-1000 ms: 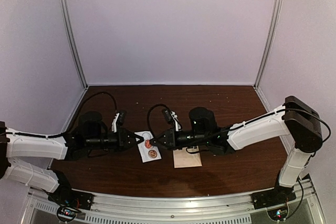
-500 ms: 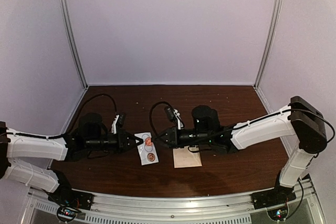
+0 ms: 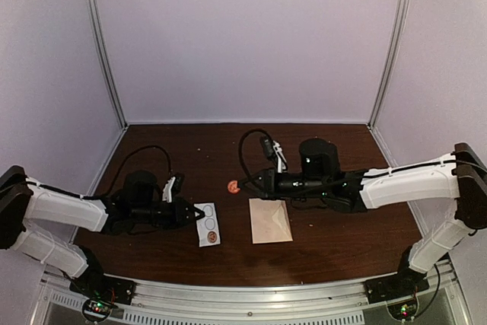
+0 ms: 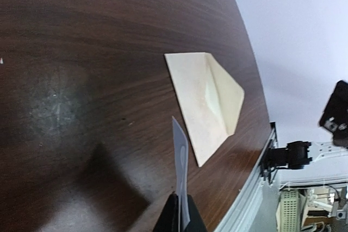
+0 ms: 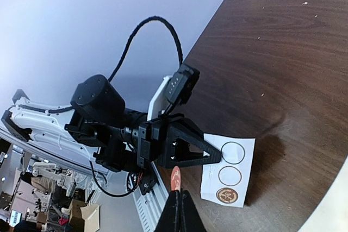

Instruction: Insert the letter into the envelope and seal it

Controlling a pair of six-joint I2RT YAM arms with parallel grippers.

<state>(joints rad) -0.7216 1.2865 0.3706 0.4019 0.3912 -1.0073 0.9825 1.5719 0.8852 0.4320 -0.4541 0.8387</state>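
The pinkish-cream envelope [image 3: 270, 221] lies flat on the table between the arms with its pointed flap standing open; it also shows in the left wrist view [image 4: 206, 101]. No letter is in view. My left gripper [image 3: 199, 214] is opening at the edge of a white sticker sheet [image 3: 209, 227], which the left wrist view shows edge-on [image 4: 181, 156]. My right gripper [image 3: 243, 185] is shut on a round orange sticker [image 3: 233, 186] and holds it above the table, left of the envelope's far end. In the right wrist view the sticker [image 5: 175, 176] stands up from the closed jaws.
The sticker sheet [image 5: 228, 169] carries two empty circles and one brown round sticker [image 5: 229, 195]. The dark wooden table [image 3: 335, 142] has pale walls at the back and sides and a metal rail [image 3: 251, 294] along the front.
My right gripper has come away from the sticker sheet with the orange sticker and moved back and to the right. My left gripper has drawn the sheet slightly toward the front left.
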